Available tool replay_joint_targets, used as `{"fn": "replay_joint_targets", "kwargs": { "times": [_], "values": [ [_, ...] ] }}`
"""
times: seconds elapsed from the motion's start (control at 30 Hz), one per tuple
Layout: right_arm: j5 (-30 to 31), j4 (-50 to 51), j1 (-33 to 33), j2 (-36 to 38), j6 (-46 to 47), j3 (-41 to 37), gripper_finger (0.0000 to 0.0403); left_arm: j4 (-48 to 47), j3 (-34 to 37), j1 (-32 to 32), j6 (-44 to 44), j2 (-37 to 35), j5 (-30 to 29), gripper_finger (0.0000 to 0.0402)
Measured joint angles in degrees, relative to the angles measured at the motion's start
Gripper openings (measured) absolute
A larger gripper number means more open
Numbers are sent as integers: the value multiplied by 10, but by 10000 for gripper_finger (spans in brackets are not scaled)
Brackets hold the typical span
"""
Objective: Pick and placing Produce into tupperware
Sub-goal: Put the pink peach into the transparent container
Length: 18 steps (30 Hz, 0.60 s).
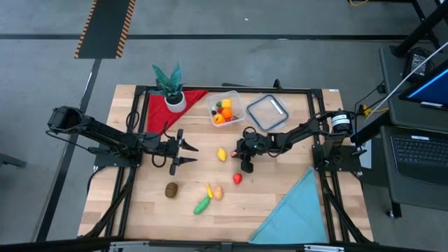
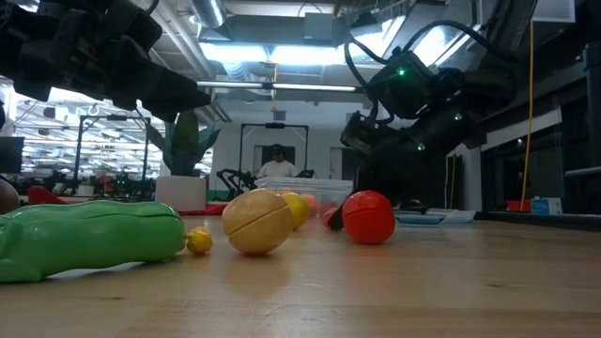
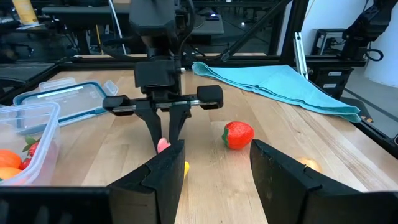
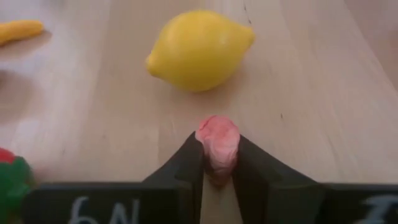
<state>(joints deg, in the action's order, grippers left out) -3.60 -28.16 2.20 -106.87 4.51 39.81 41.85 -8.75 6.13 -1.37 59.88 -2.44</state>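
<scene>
Right gripper [image 4: 219,163] clamped on a small pink produce piece [image 4: 217,142] right of the lemon [image 4: 200,48]; light, rigid, probably slippery, best pinched mid-body. Left gripper [image 1: 187,153] waits, fingers apart.

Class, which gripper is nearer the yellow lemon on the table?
Right. The right gripper, shut on a small pink piece, sits just beside the lemon; the left gripper waits farther off.

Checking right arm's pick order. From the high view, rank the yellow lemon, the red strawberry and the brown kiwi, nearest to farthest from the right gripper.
Measured from the right gripper, shut on a small pink piece:
1. Yellow lemon, just to its left.
2. Red strawberry, below the gripper toward the table's front.
3. Brown kiwi, far left, near the front.
</scene>
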Motion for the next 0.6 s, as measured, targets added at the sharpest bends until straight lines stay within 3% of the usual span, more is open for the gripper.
{"fn": "replay_joint_targets", "kwargs": {
  "times": [0.33, 0.6],
  "values": [
    [-32, 11, 17, 106, -36, 0, 68, 0, 0, 0, 0, 0, 0, 174],
    [-31, 82, 41, 224, -91, 1, 76, 2, 0, 0, 0, 0, 0, 174]
  ]
}}
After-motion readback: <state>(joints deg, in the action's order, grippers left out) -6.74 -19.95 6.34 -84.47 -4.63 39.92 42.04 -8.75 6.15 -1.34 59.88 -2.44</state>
